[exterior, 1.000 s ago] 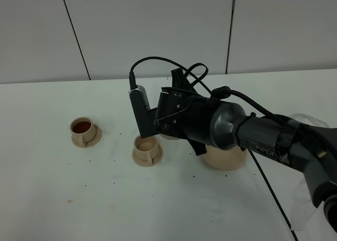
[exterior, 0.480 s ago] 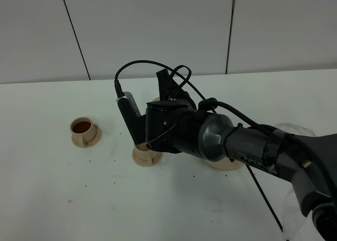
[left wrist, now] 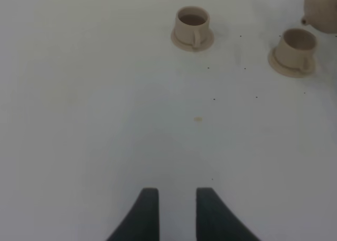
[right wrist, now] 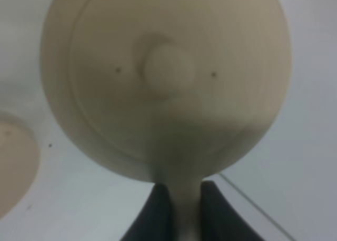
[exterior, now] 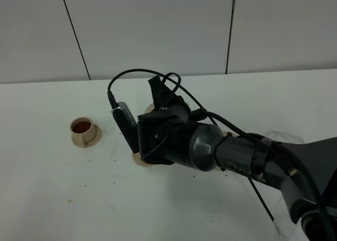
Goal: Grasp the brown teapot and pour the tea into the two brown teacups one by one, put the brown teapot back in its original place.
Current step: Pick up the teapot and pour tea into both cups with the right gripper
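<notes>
brown teapot [right wrist: 210,51]: held in the air at the middle of the high view, mostly hidden behind the right arm [exterior: 231,151], spout beside the second teacup [left wrist: 297,47].
right gripper [right wrist: 181,217]: clenched on the pot's loop handle [right wrist: 181,199].
left gripper [left wrist: 174,214]: fingers apart, holding nothing.
filled teacup [exterior: 82,128]: middle left of the high view, dark tea inside.
handling: likely stiff, smooth, breakable ceramic, heavier with tea; the handle is the sound hold, and the lid [right wrist: 166,70] may slide when tipped.

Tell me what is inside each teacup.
The left cup holds dark tea. The other cup is covered by the arm from above; the left wrist view shows a pale inside, its bottom unseen.
</notes>
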Tool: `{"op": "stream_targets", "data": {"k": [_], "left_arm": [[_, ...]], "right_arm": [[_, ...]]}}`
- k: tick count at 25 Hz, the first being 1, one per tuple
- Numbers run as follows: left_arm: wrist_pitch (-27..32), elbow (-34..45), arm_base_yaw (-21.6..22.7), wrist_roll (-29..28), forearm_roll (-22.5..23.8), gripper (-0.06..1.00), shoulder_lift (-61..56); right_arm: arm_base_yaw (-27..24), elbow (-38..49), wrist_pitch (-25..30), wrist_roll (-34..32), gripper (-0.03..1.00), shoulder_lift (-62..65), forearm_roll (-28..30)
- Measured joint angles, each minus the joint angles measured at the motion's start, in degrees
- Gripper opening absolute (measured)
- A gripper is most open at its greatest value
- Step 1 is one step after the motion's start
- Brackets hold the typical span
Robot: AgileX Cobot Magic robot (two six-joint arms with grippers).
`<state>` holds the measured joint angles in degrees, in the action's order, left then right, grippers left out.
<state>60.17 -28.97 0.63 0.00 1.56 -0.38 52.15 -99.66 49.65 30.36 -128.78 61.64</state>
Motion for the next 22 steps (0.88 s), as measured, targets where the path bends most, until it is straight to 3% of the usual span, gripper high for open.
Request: {"op": "stream_targets", "data": {"k": [9,22], "left_arm": [[0.0,0.0,0.0,0.0,0.0,0.24,0.0],[0.0,0.0,0.0,0.0,0.0,0.24,0.0]], "right_arm": [[1.0,0.0,3.4,0.1,0.09,0.0,3.3],[1.3,0.0,3.7,0.2,0.09,-1.1,4.7]]}}
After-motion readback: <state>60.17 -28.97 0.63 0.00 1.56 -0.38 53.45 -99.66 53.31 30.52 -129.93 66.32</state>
